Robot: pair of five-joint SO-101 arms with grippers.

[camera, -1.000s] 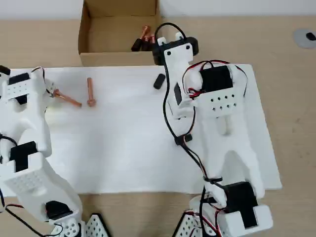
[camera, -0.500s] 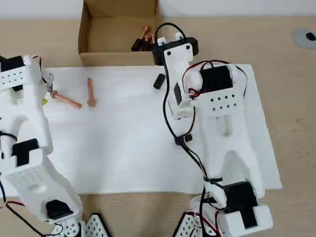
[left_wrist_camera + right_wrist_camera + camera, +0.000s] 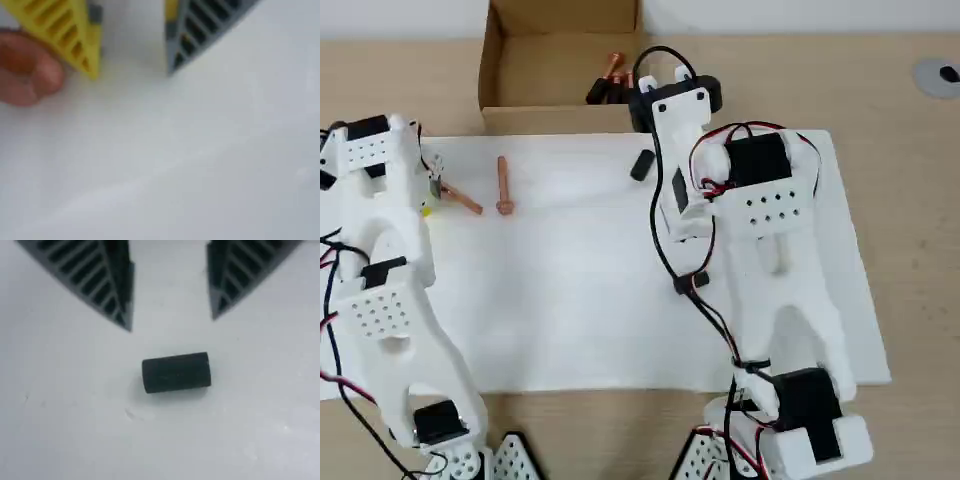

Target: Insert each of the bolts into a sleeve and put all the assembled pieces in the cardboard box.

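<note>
Off to the left of the cardboard box, the left gripper is held open. A bolt is seen beside its yellow finger, not between, so it could be pushed away, not caught. Well in front of the box, a sleeve is seen before the wide-open right gripper; from above, that gap is hidden by the arm.

Light wooden table, white sheet laid over it.
The table has a pale wood grain and is evenly lit. A white sheet covers its middle, stopping short of the right edge. A grey disc sits near the far right corner. A pale strip runs beyond the far edge.
</note>
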